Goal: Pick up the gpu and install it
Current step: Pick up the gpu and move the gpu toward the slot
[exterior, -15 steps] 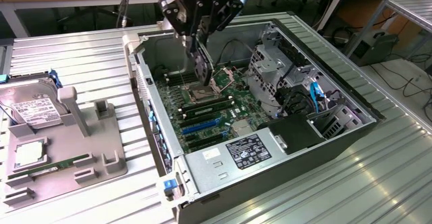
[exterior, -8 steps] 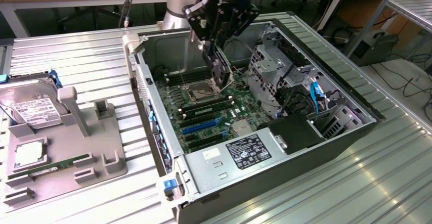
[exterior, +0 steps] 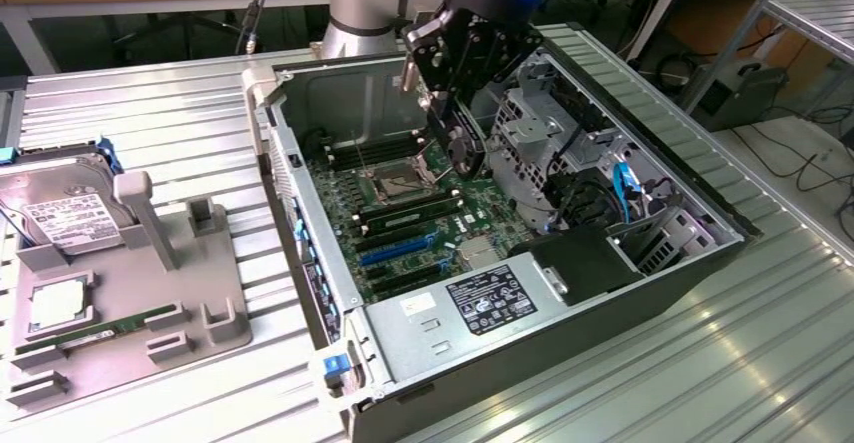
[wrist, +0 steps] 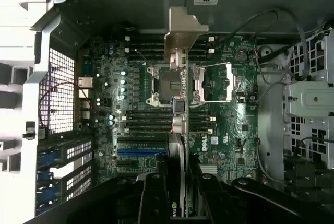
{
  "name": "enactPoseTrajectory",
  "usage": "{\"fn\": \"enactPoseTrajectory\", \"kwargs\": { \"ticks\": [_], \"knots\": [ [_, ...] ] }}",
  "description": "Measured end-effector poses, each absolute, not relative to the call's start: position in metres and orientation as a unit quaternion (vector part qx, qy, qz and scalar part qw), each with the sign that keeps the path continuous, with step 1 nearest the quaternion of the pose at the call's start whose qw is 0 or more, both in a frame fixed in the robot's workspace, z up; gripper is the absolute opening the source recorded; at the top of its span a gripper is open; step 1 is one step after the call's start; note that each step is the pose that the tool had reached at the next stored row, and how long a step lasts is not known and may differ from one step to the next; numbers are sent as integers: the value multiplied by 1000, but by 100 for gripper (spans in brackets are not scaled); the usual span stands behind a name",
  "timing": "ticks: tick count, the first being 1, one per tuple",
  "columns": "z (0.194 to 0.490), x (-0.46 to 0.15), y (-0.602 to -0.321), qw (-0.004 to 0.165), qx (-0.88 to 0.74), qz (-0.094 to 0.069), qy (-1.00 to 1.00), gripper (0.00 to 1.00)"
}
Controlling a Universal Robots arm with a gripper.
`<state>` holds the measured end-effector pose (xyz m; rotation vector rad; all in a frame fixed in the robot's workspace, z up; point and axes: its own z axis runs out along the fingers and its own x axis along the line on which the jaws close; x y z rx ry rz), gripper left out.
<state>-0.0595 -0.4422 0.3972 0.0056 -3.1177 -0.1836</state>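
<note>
**GPU in grip over open case, not seated**

The gripper (exterior: 447,108) was closed narrow on the gpu (exterior: 462,150), fingers (wrist: 156,198) pinching the card's two faces, so it was holding it. The card hung down from the fingers inside the open case (exterior: 694,253). Its fan face showed in the exterior view, and its silver bracket (wrist: 183,28) was at the end away from the fingers. It sat over the motherboard (exterior: 441,218), roughly above the CPU socket (exterior: 398,185), and looked clear of the board. Pick-up looked done. The step in hand read as carry-and-align, with the install not made.

The blue slot (exterior: 400,250) lay at about 7 o'clock from the card in the exterior view, near but apart. In the wrist view the card's line crossed the slot's line instead of running along it. My call: seating called for a turn so the connector edge lay along the slot, with the bracket toward the rear wall (exterior: 300,233) openings, then a straight press with no tilt.

Room to move:
- **3 o'clock:** the drive cage (exterior: 534,128) stood just beside the card, the tightest edge.
- **7 to 9 o'clock:** open board, with the rear wall beyond.
- **5 to 6 o'clock:** the power supply (exterior: 487,298) closed this side off, well apart.
- **9 o'clock of the case:** the tray (exterior: 214,323), well apart, carried the hard drive (exterior: 60,213) and the memory stick (exterior: 100,328), both out of the path.
</note>
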Motion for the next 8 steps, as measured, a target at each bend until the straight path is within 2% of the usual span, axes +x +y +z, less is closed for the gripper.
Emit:
{"fn": "enactPoseTrajectory", "kwargs": {
  "ticks": [8],
  "knots": [
    [397, -59, -442, 10, 2, -59, -998, 26]
  ]
}}
